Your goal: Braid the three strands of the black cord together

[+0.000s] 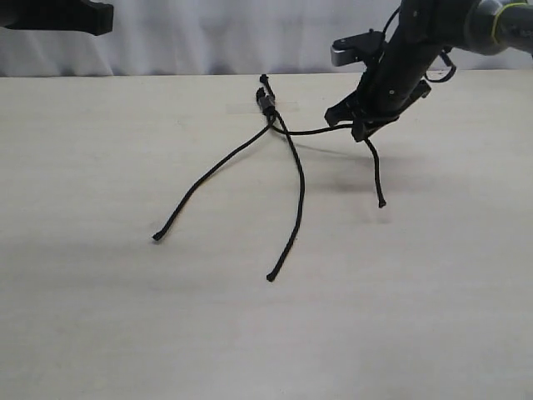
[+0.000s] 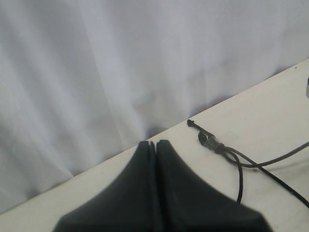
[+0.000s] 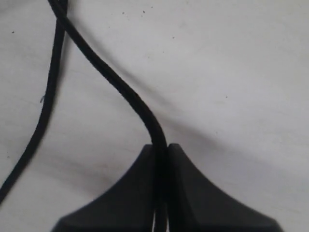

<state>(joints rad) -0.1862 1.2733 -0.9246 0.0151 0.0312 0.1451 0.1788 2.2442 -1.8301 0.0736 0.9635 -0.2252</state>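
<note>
The black cord's bound, knotted end (image 1: pixel 266 101) lies at the table's far middle. From it the left strand (image 1: pixel 208 173) runs toward the front left and the middle strand (image 1: pixel 296 192) runs toward the front. The right strand (image 1: pixel 312 131) stretches sideways, lifted off the table, into my right gripper (image 1: pixel 360 127), which is shut on it; its free tail (image 1: pixel 376 175) hangs down to the table. In the right wrist view that strand (image 3: pixel 116 79) passes between the fingers. My left gripper (image 2: pixel 155 143) is shut on nothing, raised at the far left, with the knot (image 2: pixel 210 141) off to its side.
The pale wooden table (image 1: pixel 125 317) spreads wide around the cord. A white curtain (image 1: pixel 208 33) hangs along the far edge. The left arm (image 1: pixel 58 15) sits at the exterior view's top left corner.
</note>
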